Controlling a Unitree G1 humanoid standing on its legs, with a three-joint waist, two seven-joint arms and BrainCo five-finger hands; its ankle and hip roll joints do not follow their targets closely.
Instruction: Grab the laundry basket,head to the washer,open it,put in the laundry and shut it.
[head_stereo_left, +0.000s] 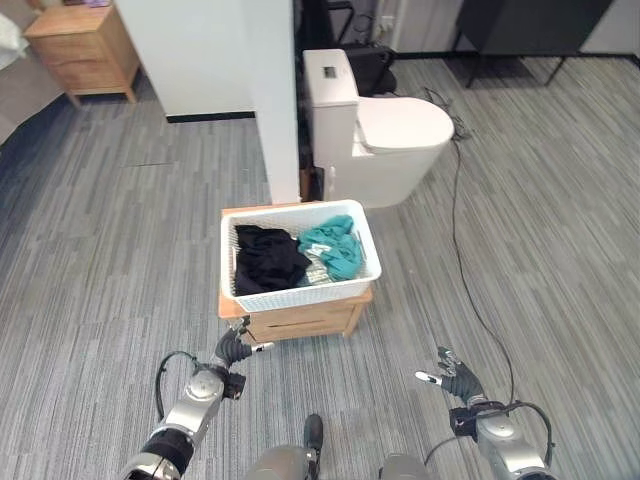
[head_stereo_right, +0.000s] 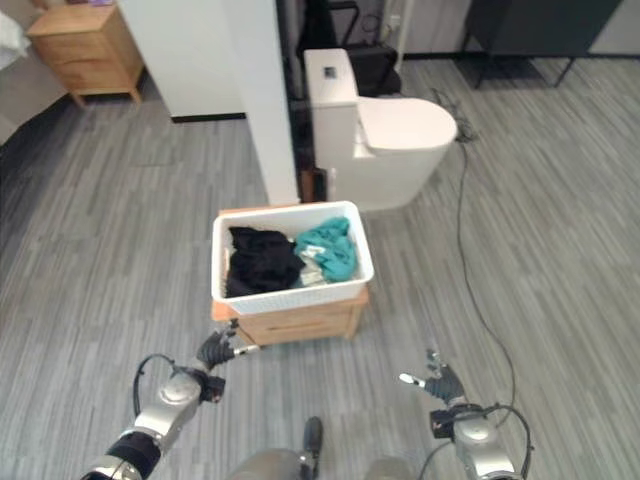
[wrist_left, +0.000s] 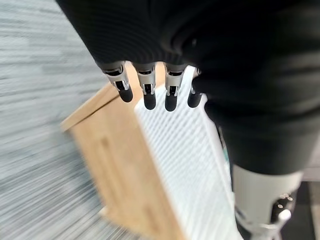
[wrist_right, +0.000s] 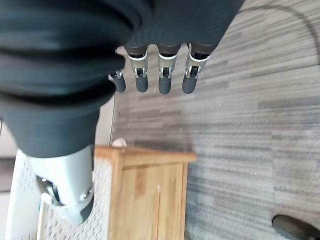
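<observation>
**Both hands low and empty, short of the basket**

Nearest the camera, the left hand (head_stereo_left: 232, 350) is hanging just in front of the near left corner of the small wooden stand (head_stereo_left: 300, 318), while the right hand (head_stereo_left: 452, 378) is hovering over bare floor (head_stereo_left: 120, 250), well apart from the stand's right side. Neither is touching anything. In each wrist view the fingers (wrist_left: 145, 95) are reaching out straight and slightly spread, the left ones pointing at the white laundry basket (head_stereo_left: 300, 292) and the stand under it, the right ones (wrist_right: 162, 85) pointing at floor beside the stand's corner.

The basket is sitting on top of the stand, holding a black garment (head_stereo_left: 265, 258) and a teal garment (head_stereo_left: 335, 245). Behind it a white toilet (head_stereo_left: 385, 135) is standing beside a white partition wall (head_stereo_left: 275, 90), and a cable (head_stereo_left: 458, 210) is running across the floor to the right.

The step in hand looks like the approach for the grab. Doing it well probably means bringing the right hand in towards the basket's right rim to match the left, so both are gripping opposite short sides level, under the rim, before lifting; an uneven hold could tip the clothes out or drag the stand.
</observation>
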